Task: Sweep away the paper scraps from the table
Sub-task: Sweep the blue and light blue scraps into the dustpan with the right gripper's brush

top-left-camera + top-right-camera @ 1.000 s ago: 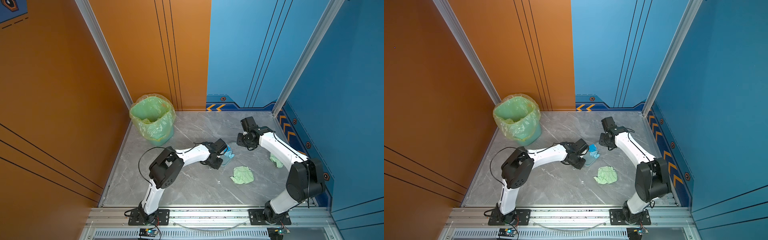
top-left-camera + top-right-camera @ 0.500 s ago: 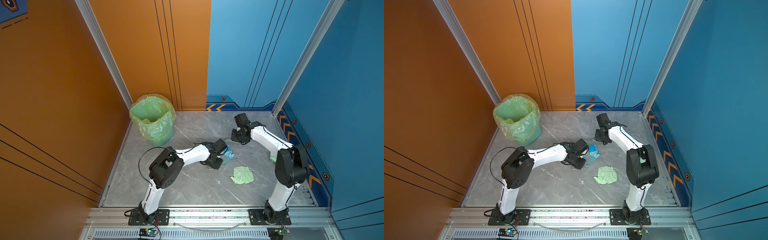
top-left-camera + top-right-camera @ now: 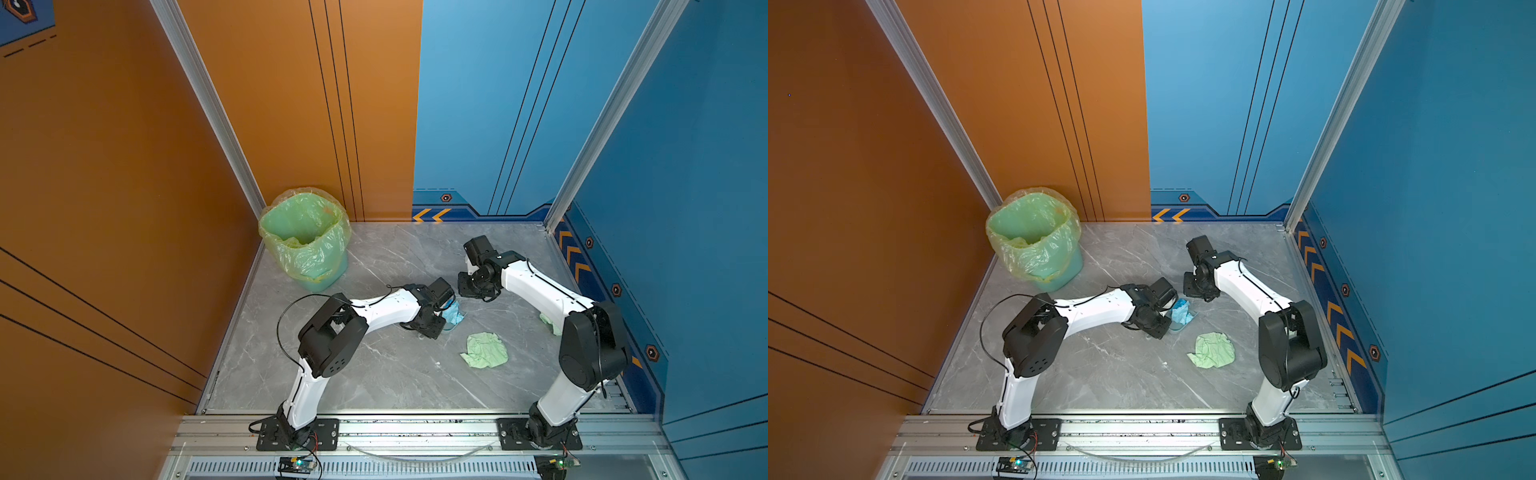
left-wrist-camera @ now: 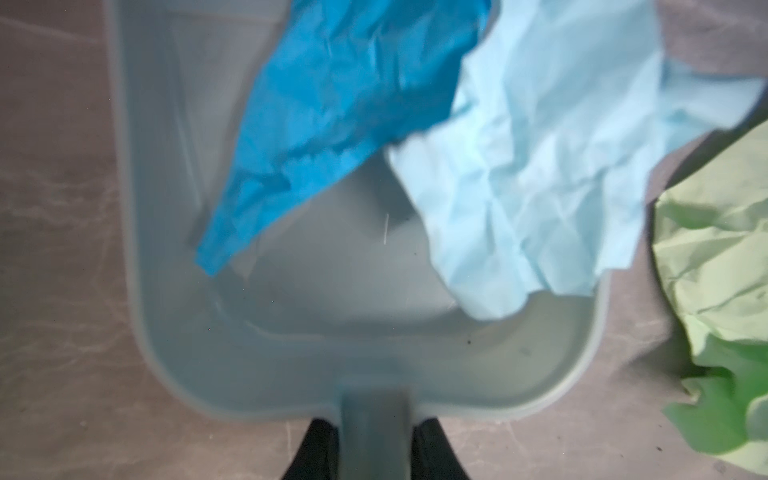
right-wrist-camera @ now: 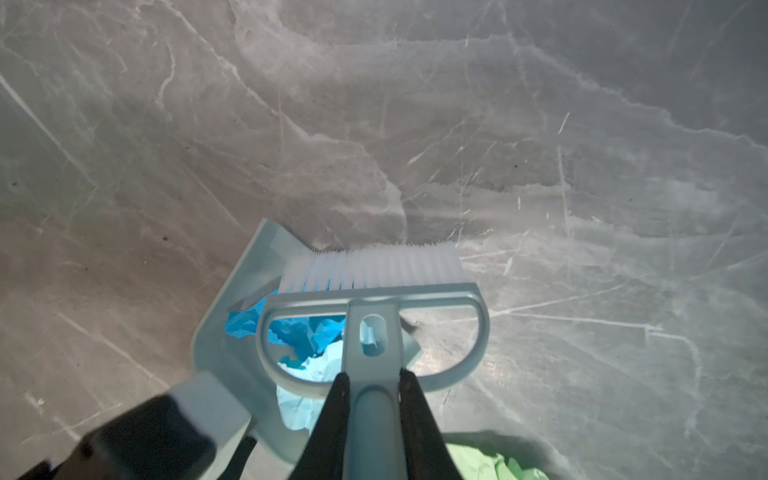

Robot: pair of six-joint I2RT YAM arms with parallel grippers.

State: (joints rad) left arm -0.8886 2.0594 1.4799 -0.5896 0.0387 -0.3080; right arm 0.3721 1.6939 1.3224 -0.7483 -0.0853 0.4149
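Note:
On the grey marble table (image 3: 374, 374), my left gripper (image 4: 376, 424) is shut on the handle of a pale blue-grey dustpan (image 4: 332, 332). A bright blue paper scrap (image 4: 353, 104) and a light blue one (image 4: 540, 166) lie in the pan. My right gripper (image 5: 370, 378) is shut on the handle of a white-bristled brush (image 5: 374, 286), whose bristles stand at the pan's mouth (image 5: 232, 299). A pale green scrap (image 3: 484, 351) lies on the table just beside the pan, also showing as the green scrap (image 4: 715, 270). A smaller green scrap (image 3: 550, 324) lies half hidden behind the right arm.
A bin lined with a yellow-green bag (image 3: 305, 241) stands in the far left corner, shown too as the bin (image 3: 1034, 237). Orange and blue walls close the table on three sides. An aluminium rail (image 3: 415, 432) with both arm bases runs along the near edge.
The right arm has moved slightly left and nearer, keeping the brush close to the dustpan's mouth. The left arm and the pan have stayed put.

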